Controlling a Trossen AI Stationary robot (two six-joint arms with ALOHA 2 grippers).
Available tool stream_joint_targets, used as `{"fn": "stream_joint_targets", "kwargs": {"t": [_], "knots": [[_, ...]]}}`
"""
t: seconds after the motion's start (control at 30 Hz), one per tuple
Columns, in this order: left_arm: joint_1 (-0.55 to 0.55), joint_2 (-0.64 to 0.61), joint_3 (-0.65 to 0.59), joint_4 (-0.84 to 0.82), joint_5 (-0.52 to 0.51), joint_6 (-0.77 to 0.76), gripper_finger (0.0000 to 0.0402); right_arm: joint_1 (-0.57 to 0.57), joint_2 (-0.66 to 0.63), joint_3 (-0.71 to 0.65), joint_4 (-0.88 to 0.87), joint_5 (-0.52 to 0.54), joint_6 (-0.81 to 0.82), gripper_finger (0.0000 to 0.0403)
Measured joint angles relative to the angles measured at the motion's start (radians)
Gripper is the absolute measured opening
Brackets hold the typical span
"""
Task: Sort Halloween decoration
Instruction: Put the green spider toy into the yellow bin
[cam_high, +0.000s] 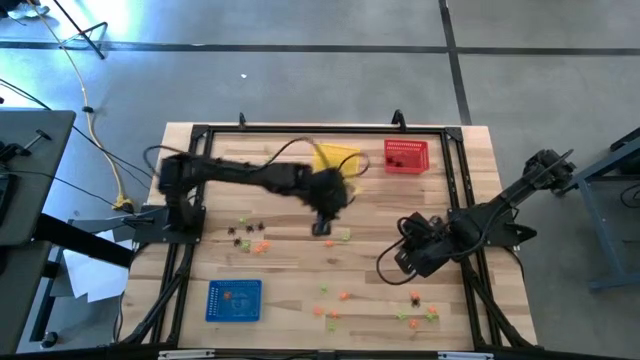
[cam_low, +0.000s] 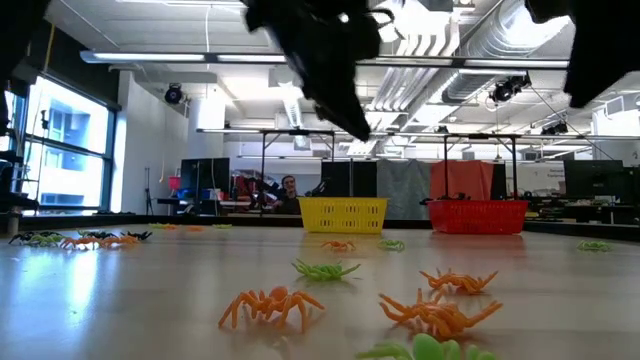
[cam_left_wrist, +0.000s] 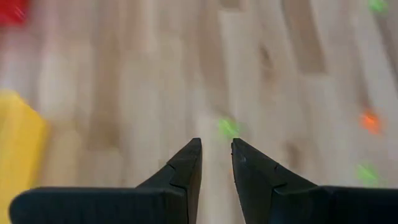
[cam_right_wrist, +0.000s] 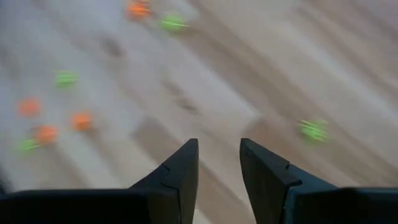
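Observation:
The Halloween decoration is a scatter of tiny orange, light green and black spiders on the wooden table. Black ones (cam_high: 240, 230) lie at mid left, and a mixed cluster (cam_high: 415, 308) lies near the front right. In the low view, orange (cam_low: 270, 303) and green (cam_low: 325, 268) ones lie close to the camera. My left gripper (cam_high: 322, 229) hangs over the table's middle, in front of the yellow basket (cam_high: 335, 160). It is open (cam_left_wrist: 216, 144) with nothing between the fingers, and a green spider (cam_left_wrist: 229, 128) lies beyond its tips. My right gripper (cam_high: 405, 262) hovers open (cam_right_wrist: 219, 144) at mid right, holding nothing.
A red basket (cam_high: 405, 155) stands at the far edge, right of the yellow one. A blue basket (cam_high: 234, 300) sits near the front left. A black frame (cam_high: 455, 175) borders the table. Bare wood lies between the spider clusters.

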Motion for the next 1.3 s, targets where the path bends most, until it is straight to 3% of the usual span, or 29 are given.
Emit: {"fn": "stream_joint_targets", "kwargs": {"t": [0.17,0.3,0.47,0.77,0.9,1.3], "knots": [[-0.153,-0.184,-0.19,0.126,-0.151,-0.117,0.0074,-0.007,0.052,-0.001,-0.227,-0.007,0.152,0.0114],[-0.272,-0.293,-0.271,0.18,-0.275,-0.19,0.0074,-0.02,0.106,-0.002,-0.274,-0.048,0.177,0.0114],[-0.415,-0.39,-0.28,0.151,-0.506,-0.243,0.0074,-0.045,0.136,-0.002,-0.172,-0.037,0.044,0.0114],[-0.638,-0.503,-0.28,0.044,-0.727,-0.404,0.0074,-0.115,0.147,-0.002,-0.171,-0.095,-0.076,0.0115],[-0.699,-0.514,-0.28,-0.009,-0.795,-0.476,0.0074,-0.137,0.175,-0.003,-0.172,-0.17,-0.129,0.0124],[-0.743,-0.514,-0.28,-0.039,-0.861,-0.513,0.0074,-0.222,0.304,-0.003,-0.196,-0.179,-0.273,0.0136]]}}
